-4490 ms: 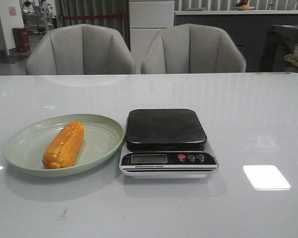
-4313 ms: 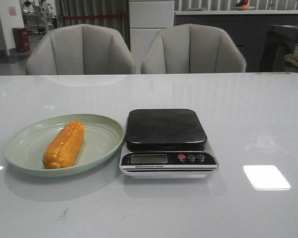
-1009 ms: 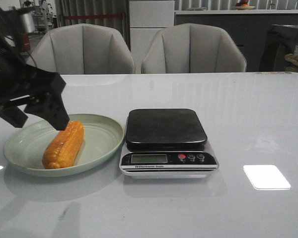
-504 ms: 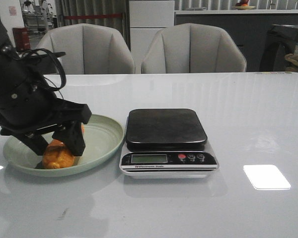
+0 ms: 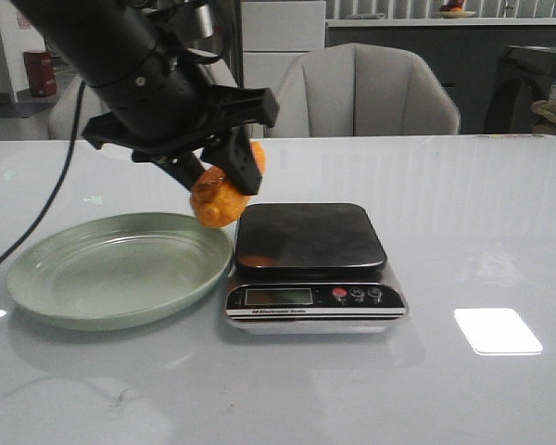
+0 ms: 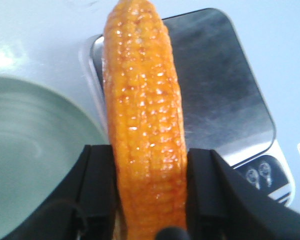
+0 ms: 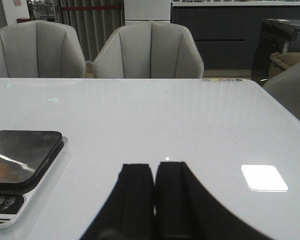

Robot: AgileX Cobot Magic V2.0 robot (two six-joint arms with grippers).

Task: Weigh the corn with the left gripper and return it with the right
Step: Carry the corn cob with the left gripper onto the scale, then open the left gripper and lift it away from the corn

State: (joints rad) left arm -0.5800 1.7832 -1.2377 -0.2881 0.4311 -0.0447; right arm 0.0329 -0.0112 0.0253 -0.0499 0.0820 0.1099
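The corn (image 5: 224, 189) is clamped between the jaws of the left gripper (image 6: 149, 192), lifted off the green plate (image 5: 120, 269) and hanging over the far-left corner of the scale (image 5: 311, 243), not yet set down. Weighing and the return remain; the right gripper (image 7: 154, 195), jaws pressed together and empty, waits over the table (image 5: 482, 222).

bright room; glare on table (image 5: 497, 331)
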